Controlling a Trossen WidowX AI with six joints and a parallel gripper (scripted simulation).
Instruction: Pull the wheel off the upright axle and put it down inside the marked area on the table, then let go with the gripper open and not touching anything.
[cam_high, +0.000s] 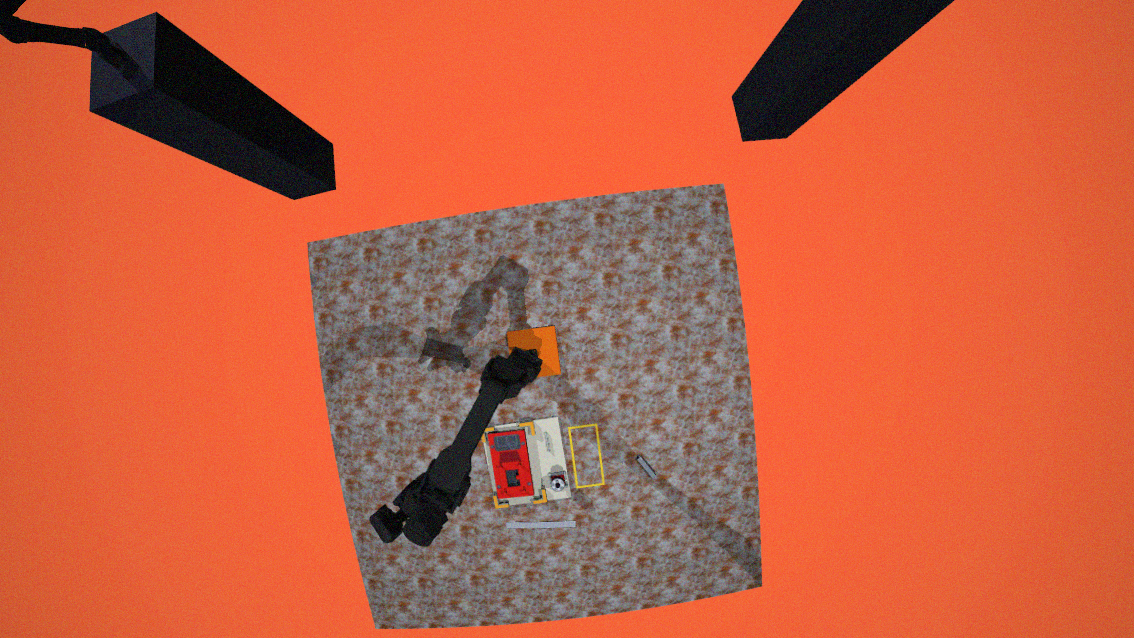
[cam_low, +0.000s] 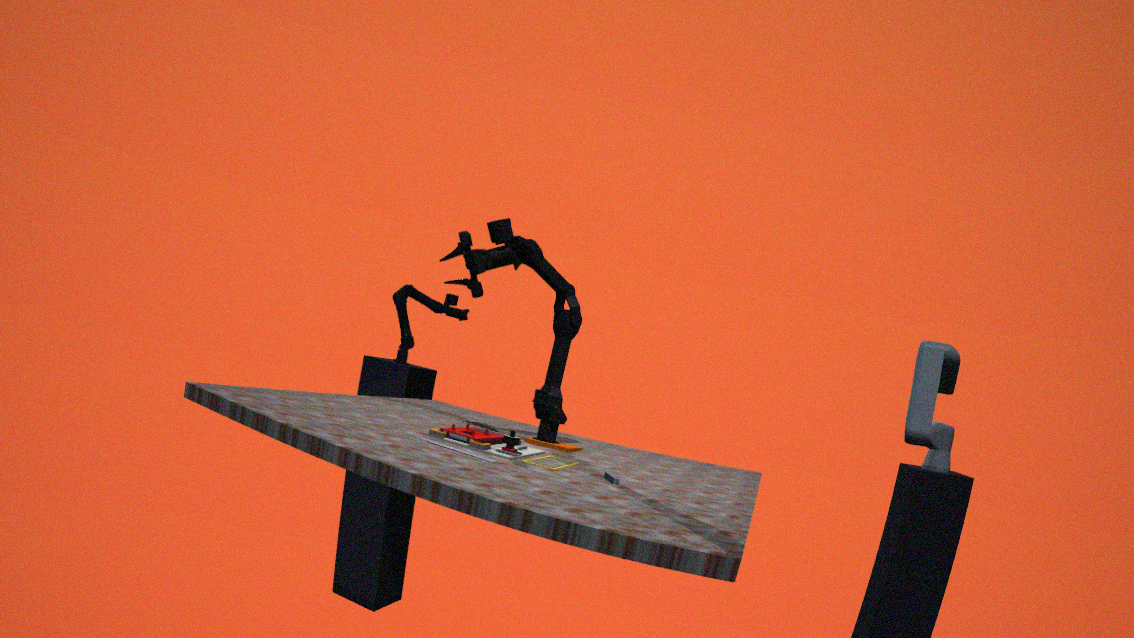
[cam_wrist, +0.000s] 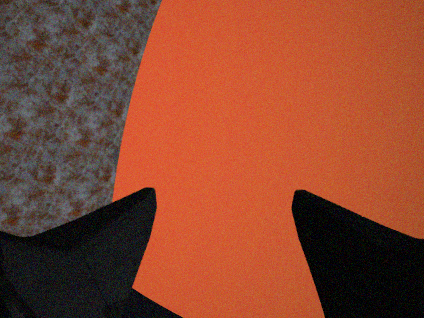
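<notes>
We see the mottled surface (cam_high: 650, 317) ringed by orange; our tool (cam_wrist: 223, 247), toward seven o'clock, hangs spread, pinching nothing.

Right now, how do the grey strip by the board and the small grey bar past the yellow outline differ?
The grey strip is long, thin and pale, lying along the board's short edge. The small grey bar is far shorter, darker and angled, beyond the yellow outline. Both lie flat on the table, untouched.

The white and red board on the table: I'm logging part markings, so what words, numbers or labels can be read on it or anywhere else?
None can be read.
Board: faint grey marks on its white part, too small and blurred to read.
Red module: dark patches, no legible text.
</notes>
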